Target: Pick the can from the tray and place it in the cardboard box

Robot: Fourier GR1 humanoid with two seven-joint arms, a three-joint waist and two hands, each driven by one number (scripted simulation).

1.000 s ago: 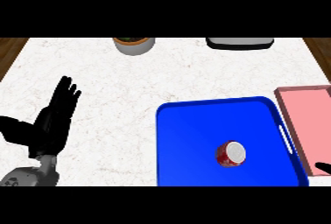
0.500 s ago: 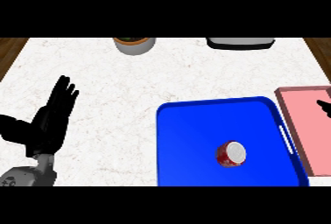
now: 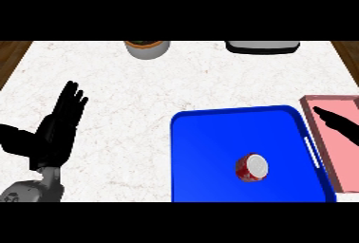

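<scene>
A small red can with a white top point(image 3: 251, 167) stands near the middle of the blue tray point(image 3: 210, 142). The pink box point(image 3: 344, 161) lies against the tray's right side at the view's edge. My right hand point(image 3: 338, 122) comes in from the right edge with its fingers straight, over the pink box, up and to the right of the can and apart from it. At the left my left hand point(image 3: 57, 127) rests open on the counter, fingers pointing up, far from the tray.
A grey pot with an orange-brown inside point(image 3: 147, 48) stands at the counter's back edge. A dark grey and white appliance point(image 3: 262, 46) sits at the back right. Wooden floor shows past the white marbled counter's corners.
My right hand has come further into view from the right edge, reaching leftward over the pink box. The can, the tray and my left hand have stayed put.
</scene>
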